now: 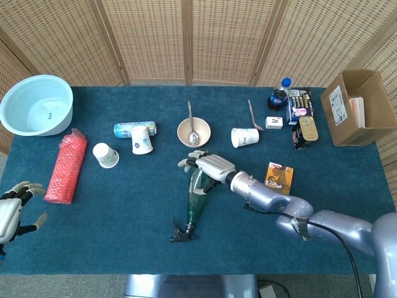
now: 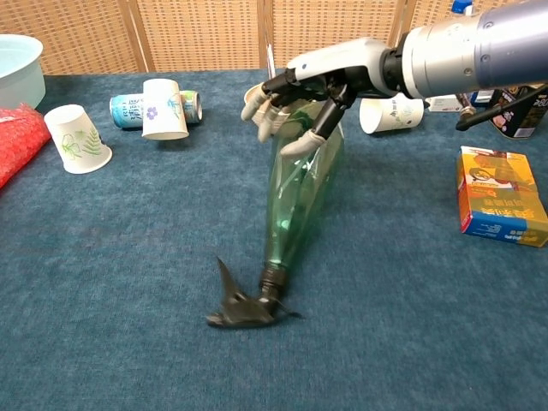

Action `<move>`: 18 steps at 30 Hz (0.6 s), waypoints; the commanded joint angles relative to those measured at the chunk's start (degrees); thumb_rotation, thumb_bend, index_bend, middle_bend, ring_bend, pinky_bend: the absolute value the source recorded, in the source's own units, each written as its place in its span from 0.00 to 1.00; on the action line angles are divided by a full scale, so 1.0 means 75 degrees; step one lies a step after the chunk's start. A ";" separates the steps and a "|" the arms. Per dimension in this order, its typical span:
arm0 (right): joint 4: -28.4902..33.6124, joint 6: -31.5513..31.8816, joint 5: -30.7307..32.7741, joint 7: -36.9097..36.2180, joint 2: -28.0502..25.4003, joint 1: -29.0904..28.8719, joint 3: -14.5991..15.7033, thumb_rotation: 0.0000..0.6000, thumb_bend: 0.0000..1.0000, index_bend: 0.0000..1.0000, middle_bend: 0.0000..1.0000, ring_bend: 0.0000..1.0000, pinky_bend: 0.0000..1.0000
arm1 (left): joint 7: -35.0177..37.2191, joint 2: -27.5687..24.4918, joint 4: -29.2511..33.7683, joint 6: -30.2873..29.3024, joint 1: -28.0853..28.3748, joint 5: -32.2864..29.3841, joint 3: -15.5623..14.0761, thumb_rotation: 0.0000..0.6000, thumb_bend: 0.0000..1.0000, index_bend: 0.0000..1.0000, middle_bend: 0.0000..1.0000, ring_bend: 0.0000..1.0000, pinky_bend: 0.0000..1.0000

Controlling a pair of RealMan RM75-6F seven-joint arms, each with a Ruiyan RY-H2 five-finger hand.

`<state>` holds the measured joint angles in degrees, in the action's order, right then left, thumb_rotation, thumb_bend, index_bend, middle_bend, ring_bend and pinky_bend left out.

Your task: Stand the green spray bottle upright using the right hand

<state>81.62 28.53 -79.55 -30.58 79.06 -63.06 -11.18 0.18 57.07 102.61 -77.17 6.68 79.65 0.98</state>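
Nearest, the black trigger head (image 2: 242, 309) of the green spray bottle (image 2: 295, 199) rests on the blue table (image 2: 128, 282), well below the right robot hand (image 2: 301, 92). The bottle runs up from there at a tilt, its wide base lifted under that robot hand, whose fingers (image 2: 301, 142) curl over and grasp the base. Just behind it sits a bowl with a spoon (image 1: 193, 132). The left robot hand (image 1: 13, 211) hangs released at the near table edge, fingers apart.

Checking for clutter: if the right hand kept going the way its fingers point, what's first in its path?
The right hand points toward the table's left; beyond the bottle it holds, the floral cup looks nearest that line, though depth is unclear.
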 commanded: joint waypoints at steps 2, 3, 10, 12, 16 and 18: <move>0.0201 -0.0220 0.0399 0.0625 -0.0275 -0.0015 0.0129 0.92 0.33 0.16 0.39 0.06 0.06 | 0.0043 0.0019 -0.0031 -0.0004 0.0015 0.0035 0.0015 1.00 0.37 0.32 0.27 0.18 0.23; 0.0269 -0.0233 0.0516 0.0801 -0.0346 0.0000 0.0161 0.92 0.33 0.16 0.39 0.06 0.06 | 0.0054 0.0026 -0.0041 0.0004 0.0027 0.0050 0.0020 1.00 0.37 0.32 0.27 0.18 0.23; 0.0983 -0.0096 0.1491 0.2136 -0.1002 0.0235 0.0563 0.91 0.32 0.16 0.39 0.06 0.07 | 0.0129 0.0123 -0.0116 0.0069 0.0132 0.0182 0.0053 1.00 0.37 0.32 0.27 0.18 0.23; 0.1170 0.0026 0.1748 0.2464 -0.1158 0.0307 0.0673 0.91 0.32 0.17 0.39 0.06 0.07 | 0.0141 0.0140 -0.0132 0.0086 0.0159 0.0215 0.0058 1.00 0.37 0.32 0.27 0.18 0.23; 0.1657 0.0398 0.2328 0.3078 -0.1623 0.0602 0.1011 0.91 0.32 0.17 0.39 0.06 0.08 | 0.0169 0.0188 -0.0171 0.0139 0.0248 0.0291 0.0092 1.00 0.37 0.32 0.27 0.18 0.23; 0.1914 0.0621 0.2602 0.3396 -0.1816 0.0717 0.1137 0.91 0.32 0.17 0.39 0.06 0.08 | 0.0186 0.0211 -0.0194 0.0176 0.0289 0.0314 0.0102 1.00 0.37 0.32 0.27 0.18 0.23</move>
<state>93.59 31.12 -62.33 -7.81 67.22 -59.16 -4.27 1.53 58.59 101.21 -75.92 8.77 81.93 1.71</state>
